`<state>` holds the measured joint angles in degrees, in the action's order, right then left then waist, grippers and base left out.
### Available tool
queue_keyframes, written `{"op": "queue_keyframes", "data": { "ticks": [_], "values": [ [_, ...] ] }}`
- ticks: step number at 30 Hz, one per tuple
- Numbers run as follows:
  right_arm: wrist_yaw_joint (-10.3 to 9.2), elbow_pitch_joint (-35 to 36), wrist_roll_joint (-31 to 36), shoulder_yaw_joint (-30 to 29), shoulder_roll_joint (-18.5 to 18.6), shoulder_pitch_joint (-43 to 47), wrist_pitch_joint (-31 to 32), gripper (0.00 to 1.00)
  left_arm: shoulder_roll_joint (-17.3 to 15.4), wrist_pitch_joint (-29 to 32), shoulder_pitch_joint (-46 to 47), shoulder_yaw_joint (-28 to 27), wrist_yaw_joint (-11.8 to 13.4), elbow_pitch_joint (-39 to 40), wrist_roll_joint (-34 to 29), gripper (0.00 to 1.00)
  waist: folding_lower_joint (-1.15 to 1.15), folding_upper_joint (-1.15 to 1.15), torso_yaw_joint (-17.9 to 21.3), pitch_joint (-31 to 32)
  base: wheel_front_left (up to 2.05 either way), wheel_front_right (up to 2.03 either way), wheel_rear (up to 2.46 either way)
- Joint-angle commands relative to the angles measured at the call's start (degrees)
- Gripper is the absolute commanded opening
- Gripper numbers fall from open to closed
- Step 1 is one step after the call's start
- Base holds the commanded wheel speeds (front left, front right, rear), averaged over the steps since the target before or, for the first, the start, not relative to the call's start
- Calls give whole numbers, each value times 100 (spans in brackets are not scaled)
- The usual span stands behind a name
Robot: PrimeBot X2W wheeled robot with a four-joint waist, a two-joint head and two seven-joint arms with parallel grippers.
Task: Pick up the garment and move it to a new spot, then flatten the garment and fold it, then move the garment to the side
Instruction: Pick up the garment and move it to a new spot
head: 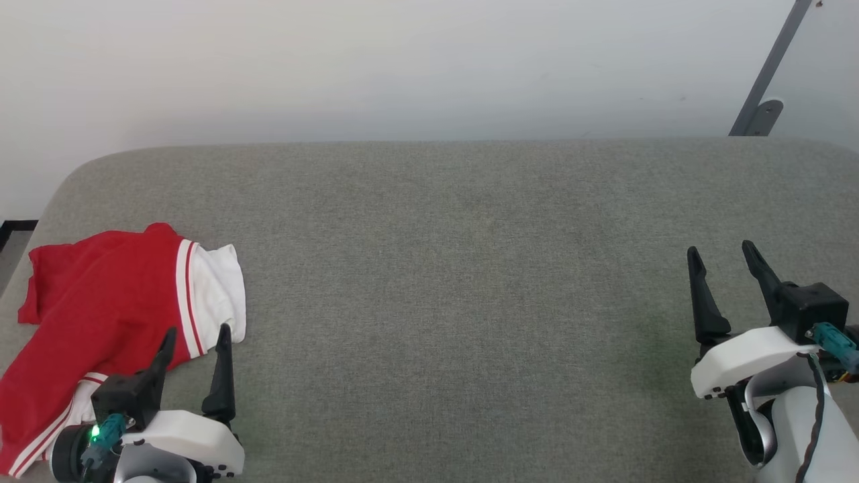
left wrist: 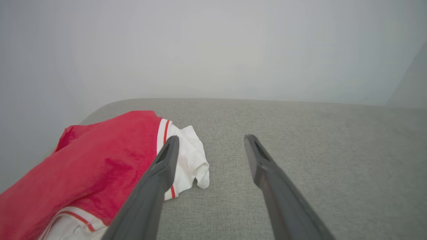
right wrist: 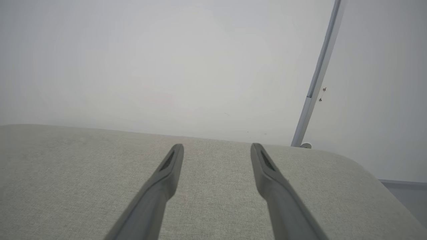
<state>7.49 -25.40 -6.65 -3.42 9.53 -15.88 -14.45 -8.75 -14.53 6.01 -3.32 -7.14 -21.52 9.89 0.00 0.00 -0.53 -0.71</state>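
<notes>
Grey table [head: 470, 268] bears the garment [head: 100, 302], diagonal, white sleeve [head: 220, 290] pointing right.

Grey fabric surface [head: 470, 268] meets white wall [head: 402, 67] and slanted grey post [head: 770, 67].

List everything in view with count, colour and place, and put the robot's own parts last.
garment: one, bright red with white sleeve panels and striped trim, crumpled at the left end of the padded surface
padded surface: one, grey fabric, spans the head view
wall: one, white, behind the surface
metal bar: one, grey, slanting at the upper right
left gripper: one, dark fingers, open, lower left by the garment
right gripper: one, dark fingers, open, lower right over bare fabric
</notes>
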Motion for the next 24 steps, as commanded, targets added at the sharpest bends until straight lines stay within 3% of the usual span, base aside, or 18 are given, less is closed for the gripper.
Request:
{"op": "queue_keyframes", "data": {
  "ticks": [1, 13, 18, 24],
  "values": [
    [0, -12, -1, 19, 18, -19, -61, 100, 16, -46, 105, -20, -27, -29, -37, 100, 0, 0, -7, 2, 0, 0, 0],
    [0, -68, -174, 36, 33, -44, -82, 100, -41, -81, 227, 120, -41, -138, 430, 100, 0, 0, -221, -3, 0, 0, 0],
    [0, -76, -334, 209, -76, -44, -82, 100, 62, -77, 266, -57, -42, -221, 460, 100, 0, 0, -610, -26, 0, 0, 0],
    [0, -178, -564, 600, -169, -35, -82, 100, 153, -77, 98, -281, 0, -250, 185, 100, 0, 0, -1354, -43, 0, 0, 0]
  ]
}}
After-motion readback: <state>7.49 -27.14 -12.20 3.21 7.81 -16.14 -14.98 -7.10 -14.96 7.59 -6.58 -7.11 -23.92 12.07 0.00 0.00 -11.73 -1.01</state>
